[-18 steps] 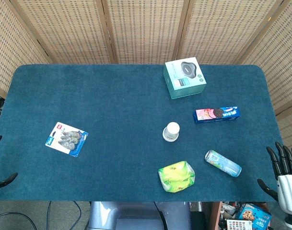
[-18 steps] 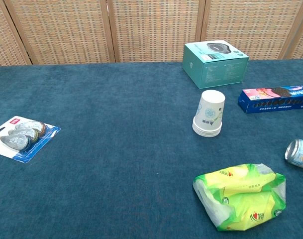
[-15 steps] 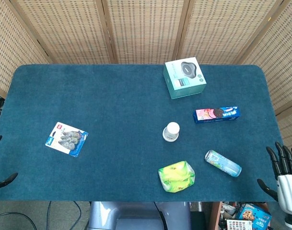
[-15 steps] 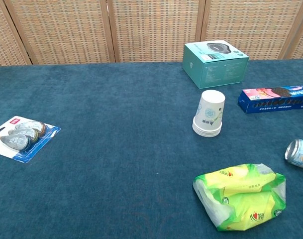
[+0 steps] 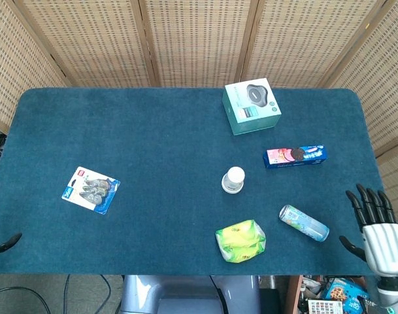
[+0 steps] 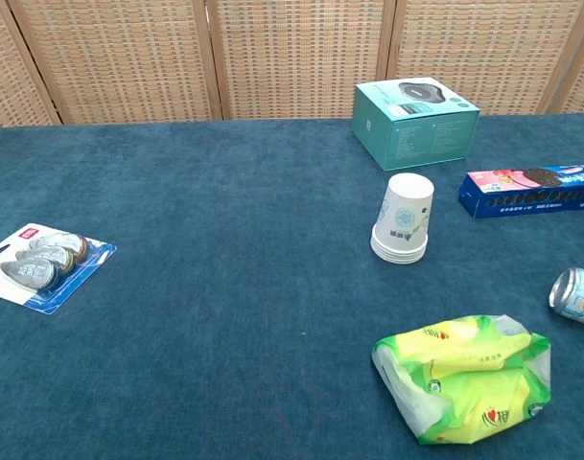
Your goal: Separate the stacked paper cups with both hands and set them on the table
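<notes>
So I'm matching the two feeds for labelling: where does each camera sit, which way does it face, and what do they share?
Head view: high above the near edge, looking steeply down on the table; the right robot hand and left fingertips show at its lower corners.
Chest view: low at the near edge, looking across toward the wicker screen; no robot hand shows.
Shared: the stacked paper cups, upside down.

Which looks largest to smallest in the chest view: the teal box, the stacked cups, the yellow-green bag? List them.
1. Yellow-green bag, though it lies nearest the camera, which flatters it.
2. Teal box, farthest back.
3. Stacked cups, clearly smallest.
</notes>
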